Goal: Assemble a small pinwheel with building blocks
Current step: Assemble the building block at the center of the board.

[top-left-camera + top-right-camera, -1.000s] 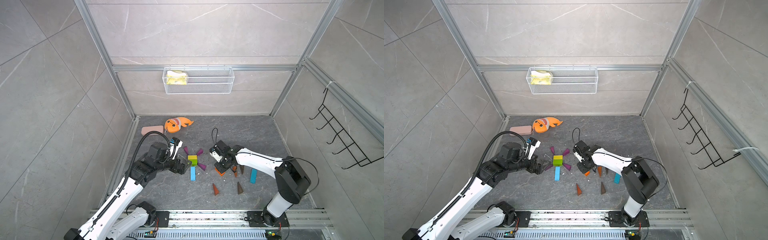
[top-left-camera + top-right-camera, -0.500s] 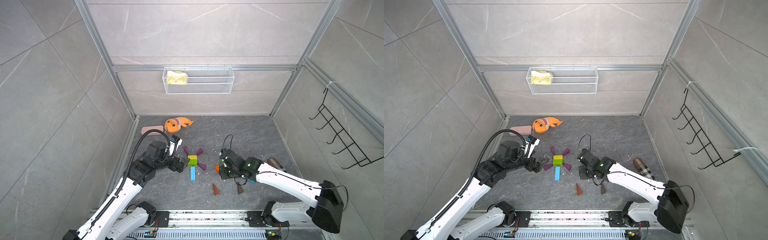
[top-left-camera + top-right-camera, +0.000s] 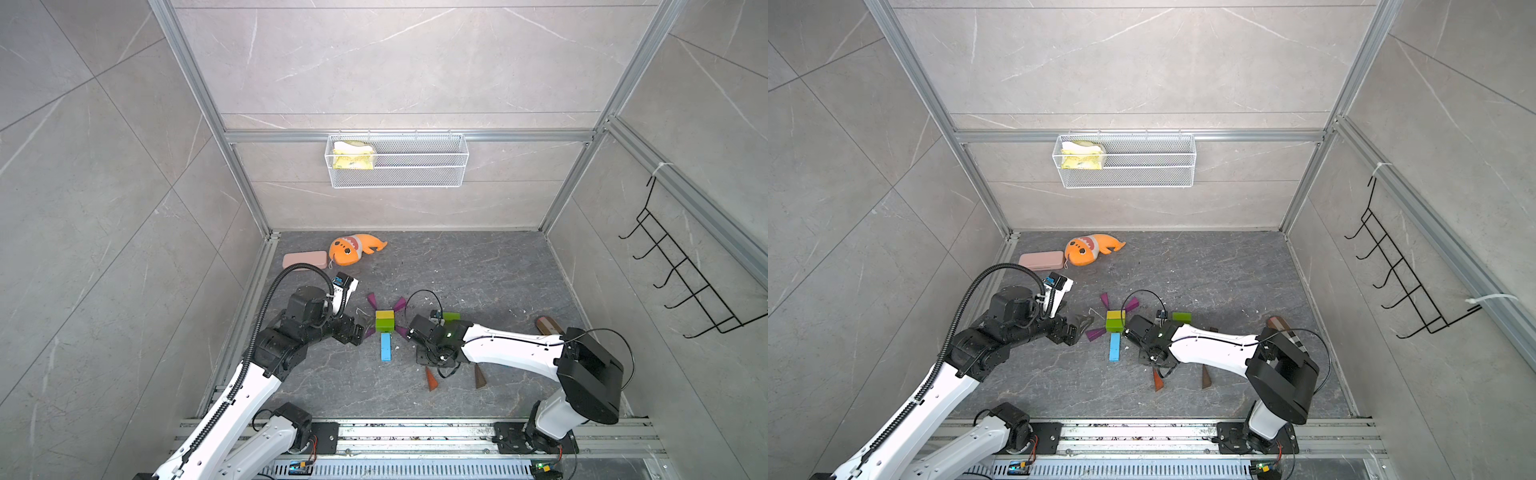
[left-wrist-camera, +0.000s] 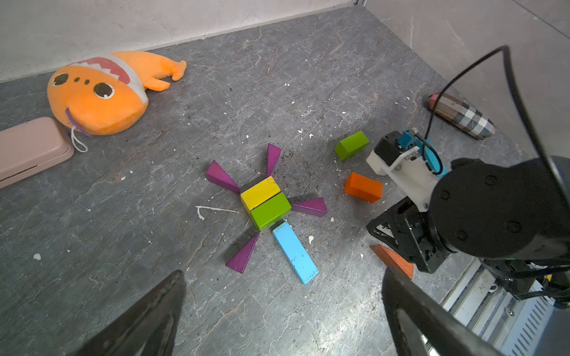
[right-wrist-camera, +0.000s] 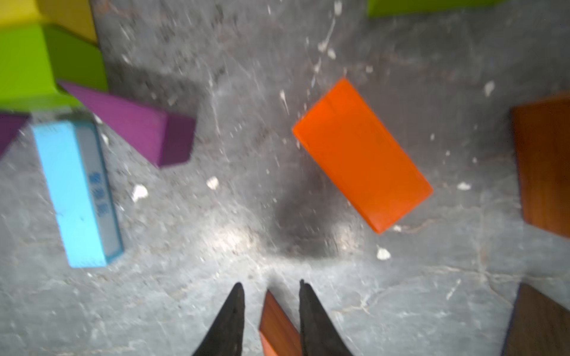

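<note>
Step in hand: by my reading, the right arm is moving above the blocks.
Right end effector (image 5: 270, 282): its fingers hover, narrowly apart, above the orange-brown wedge (image 5: 277, 326). Neither finger touches the wood, and a sliver of desk (image 3: 457, 270) shows beside one of them. Nothing is clamped between them.
Left end effector (image 4: 283, 273): spread wide and holding nothing, it hangs just left of the pinwheel in both top views.
Wedge position: it lies flat on the desk at lower centre of a top view. Its long axis runs roughly up and down the frame, with the point toward the fingers.
Pinwheel so far: a yellow brick (image 4: 259, 192) and a green brick (image 4: 270, 211) touch to form the hub. Four purple wedges (image 4: 220, 178) fan out from its corners, and a light-blue bar (image 4: 294, 251) serves as the stem.
Key relation: the hub lies up and to the left of the right end effector in both top views, close by. The right arm is much the nearer to the wedge.
Loose blocks: an orange brick (image 4: 363, 187), a second green brick (image 4: 351, 145) and a dark brown wedge (image 3: 480, 376).
Writing: there are blue printed marks on the bar's side, too blurred to read. No brand is visible.
</note>
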